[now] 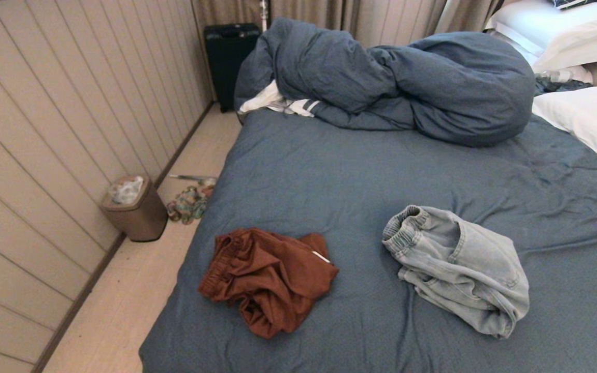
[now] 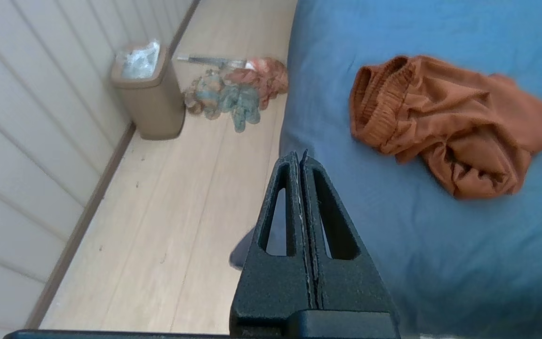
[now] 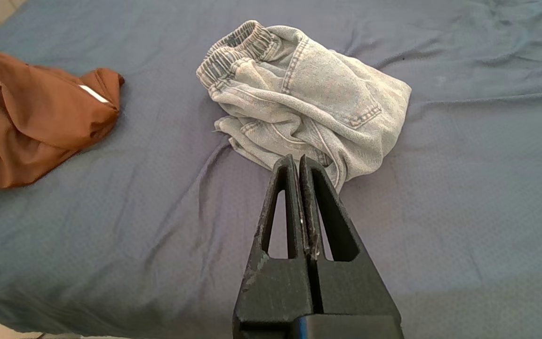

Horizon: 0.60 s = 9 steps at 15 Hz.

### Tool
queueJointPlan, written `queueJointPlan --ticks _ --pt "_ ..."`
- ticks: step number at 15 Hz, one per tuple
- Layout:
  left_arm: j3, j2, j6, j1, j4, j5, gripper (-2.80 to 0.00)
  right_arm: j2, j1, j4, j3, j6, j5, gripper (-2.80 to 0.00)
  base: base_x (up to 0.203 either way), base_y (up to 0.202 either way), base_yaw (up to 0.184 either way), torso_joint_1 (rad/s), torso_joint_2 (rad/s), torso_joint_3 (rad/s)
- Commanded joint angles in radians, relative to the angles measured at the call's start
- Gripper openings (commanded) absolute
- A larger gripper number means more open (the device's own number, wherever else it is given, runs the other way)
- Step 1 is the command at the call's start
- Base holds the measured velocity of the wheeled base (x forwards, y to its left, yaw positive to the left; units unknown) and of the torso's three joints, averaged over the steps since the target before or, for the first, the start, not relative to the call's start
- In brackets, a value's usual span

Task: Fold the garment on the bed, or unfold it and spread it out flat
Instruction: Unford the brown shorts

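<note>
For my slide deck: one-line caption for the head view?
Crumpled rust-brown shorts and crumpled pale denim shorts lie apart on the slate-blue bed, unfolded.

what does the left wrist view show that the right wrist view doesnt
Only the left wrist view shows the floor beside the bed, with the tan waste bin against the wall, a colourful bundle of cloth next to it, and the shut left hand.

Only the right wrist view shows the crumpled light denim shorts and the shut right hand, empty.

Both show the blue bed sheet and the crumpled rust-brown garment.
</note>
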Motion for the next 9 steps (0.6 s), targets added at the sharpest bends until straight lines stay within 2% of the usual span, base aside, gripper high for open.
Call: queueJointPlan --ticks 1,4,6,9 --pt "-0.136 0.03 -0.004 0.0 0.02 -0.005 -2.8 0.007 0.001 0.053 -0.063 -0.002 -0.001 -2.8 0.0 0.0 0.0 0.0 0.0 0.0" --pt "-0.386 0.276 -0.028 -0.001 0.087 -0.032 -2.8 0.198 0.002 0.157 -0.337 0.005 0.004 -2.8 0.0 0.0 0.0 0.0 0.0 0.0" --pt "-0.512 0.486 -0.059 -0.001 0.105 -0.065 -2.8 0.436 0.006 0.185 -0.496 0.024 0.006 -2.8 0.0 0.0 0.0 0.0 0.0 0.0" --pt "-0.649 0.818 -0.097 -0.003 0.114 -0.134 -2.8 0.823 0.034 0.207 -0.754 0.097 0.013 -2.8 0.0 0.0 0.0 0.0 0.0 0.0"
